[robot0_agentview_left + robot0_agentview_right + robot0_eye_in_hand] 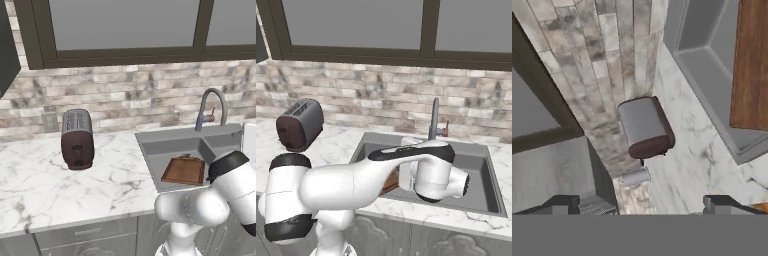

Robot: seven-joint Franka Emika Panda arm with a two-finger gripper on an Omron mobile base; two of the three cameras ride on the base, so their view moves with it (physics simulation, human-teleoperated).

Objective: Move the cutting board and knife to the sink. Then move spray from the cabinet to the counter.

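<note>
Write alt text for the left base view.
A reddish-brown cutting board lies inside the grey sink, set into a white marble counter. A dark red toaster stands to its left before a brick wall, a curved faucet rises behind the sink, and the robot's white arm crosses the lower right.

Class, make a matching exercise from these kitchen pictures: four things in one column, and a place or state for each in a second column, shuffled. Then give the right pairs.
1. cutting board
2. toaster
3. faucet
4. gripper

A. stands on the marble counter
B. open, holding nothing
C. lies in the sink
D. rises behind the basin

Pairs: 1-C, 2-A, 3-D, 4-B
</note>
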